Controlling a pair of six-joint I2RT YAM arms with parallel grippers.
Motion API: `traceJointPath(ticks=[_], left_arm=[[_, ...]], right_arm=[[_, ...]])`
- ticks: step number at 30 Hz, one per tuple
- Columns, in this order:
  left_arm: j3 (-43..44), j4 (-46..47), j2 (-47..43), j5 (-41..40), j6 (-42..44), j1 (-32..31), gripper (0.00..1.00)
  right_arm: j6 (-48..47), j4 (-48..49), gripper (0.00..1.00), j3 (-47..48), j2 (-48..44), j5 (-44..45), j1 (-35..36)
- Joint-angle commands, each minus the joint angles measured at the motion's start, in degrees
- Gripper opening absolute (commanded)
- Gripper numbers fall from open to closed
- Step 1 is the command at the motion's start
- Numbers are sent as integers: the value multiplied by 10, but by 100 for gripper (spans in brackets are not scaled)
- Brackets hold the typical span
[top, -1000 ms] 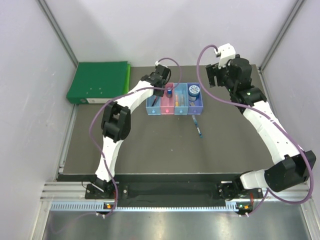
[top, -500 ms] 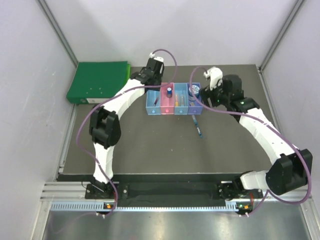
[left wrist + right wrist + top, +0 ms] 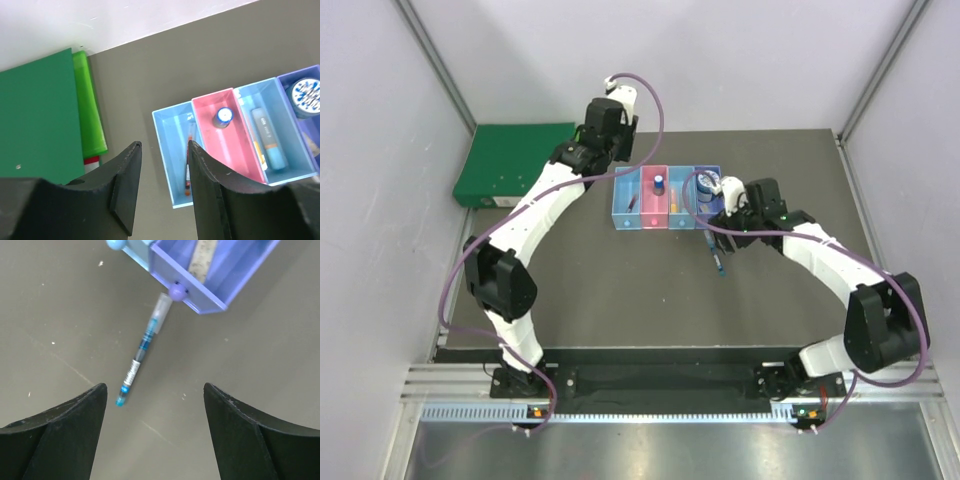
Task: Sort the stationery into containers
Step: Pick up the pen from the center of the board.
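Note:
The containers are a row of four joined bins. The left light blue bin holds a red-blue pen, and the pink bin a small blue-white bottle. An orange-pink marker lies in the second light blue bin, and a round blue reel in the purple bin. A dark blue pen lies on the table just in front of the purple bin. My right gripper hovers open above it. My left gripper hangs open and empty, high, left of the bins.
A big green binder lies at the back left corner of the dark table mat. Pale walls close in the back and both sides.
My left gripper has risen almost straight up. My right arm has swung forward and down from the back right to over the dark blue pen.

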Motion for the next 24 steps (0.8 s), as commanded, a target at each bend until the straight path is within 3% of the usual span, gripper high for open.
traceJointPath(ticks=[1, 24], left_arm=[[-14, 32, -34, -13, 31, -2, 48], [-39, 72, -66, -47, 100, -1, 52]], right_arm=[[-4, 40, 77, -12, 17, -16, 14], [36, 109, 67, -27, 138, 32, 37]])
